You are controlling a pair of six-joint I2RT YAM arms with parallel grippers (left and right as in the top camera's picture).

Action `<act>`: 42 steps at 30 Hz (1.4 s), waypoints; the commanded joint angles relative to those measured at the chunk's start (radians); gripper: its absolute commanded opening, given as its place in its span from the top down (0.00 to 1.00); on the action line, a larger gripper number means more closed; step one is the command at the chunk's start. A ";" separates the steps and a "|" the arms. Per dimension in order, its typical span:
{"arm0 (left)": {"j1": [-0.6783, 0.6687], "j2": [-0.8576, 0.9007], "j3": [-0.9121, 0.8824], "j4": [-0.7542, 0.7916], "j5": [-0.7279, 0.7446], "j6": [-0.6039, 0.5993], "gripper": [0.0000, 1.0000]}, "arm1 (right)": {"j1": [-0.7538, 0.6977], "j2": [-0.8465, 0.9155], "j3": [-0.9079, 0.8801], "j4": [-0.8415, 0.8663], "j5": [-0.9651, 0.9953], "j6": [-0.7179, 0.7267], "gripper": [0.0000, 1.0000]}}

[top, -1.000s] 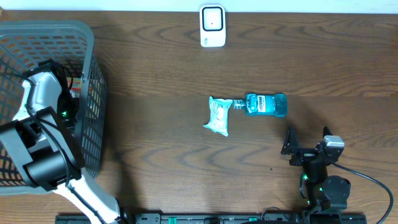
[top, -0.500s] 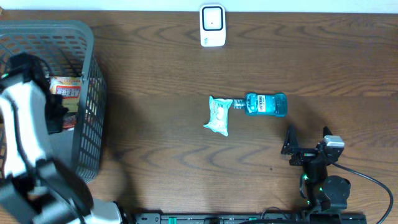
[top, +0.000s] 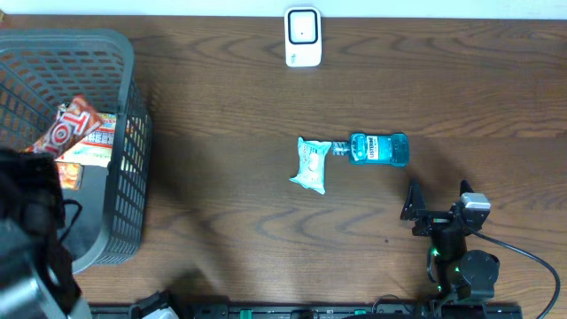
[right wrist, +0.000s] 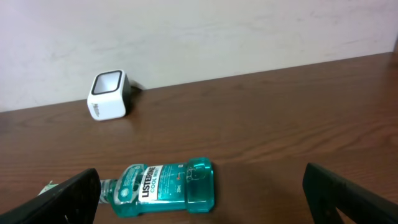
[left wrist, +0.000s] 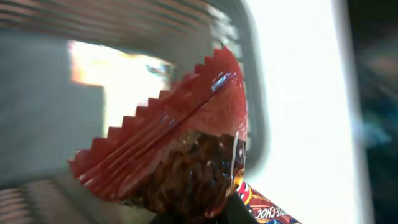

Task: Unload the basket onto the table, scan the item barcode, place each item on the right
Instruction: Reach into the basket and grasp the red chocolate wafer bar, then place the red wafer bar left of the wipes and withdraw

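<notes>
- Near table edge: right gripper [top: 438, 202], fingers spread wide, holding nothing.
- Left gripper [left wrist: 194, 218] clamped tight on red crinkle-edged snack wrapper [left wrist: 180, 143], above grey plastic mesh basket [top: 133, 115].
- Mid-table: teal plastic mouthwash bottle [top: 379, 149] just beside white packet [top: 311, 166].
- Far edge: white box-shaped barcode scanner [top: 302, 36].

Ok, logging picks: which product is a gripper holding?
The red snack wrapper, pinched by the left gripper over the basket; the mouthwash bottle and white packet lie free on the table.
</notes>
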 commanded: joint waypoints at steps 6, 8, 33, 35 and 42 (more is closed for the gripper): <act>-0.290 -0.010 -0.047 0.046 0.365 0.390 0.93 | 0.004 -0.002 -0.002 -0.003 0.005 -0.011 0.01; -0.385 0.014 -0.084 0.051 0.363 0.458 0.93 | 0.004 -0.002 -0.002 -0.003 0.005 -0.011 0.01; -0.978 0.953 -0.204 0.395 0.080 0.590 0.92 | 0.004 -0.002 -0.002 -0.003 0.005 -0.011 0.01; -0.978 0.979 -0.204 0.394 0.044 0.574 0.92 | 0.004 -0.002 -0.002 -0.003 0.005 -0.011 0.01; -0.978 0.982 -0.204 0.373 -0.009 0.480 0.71 | 0.004 -0.002 -0.002 -0.003 0.005 -0.011 0.01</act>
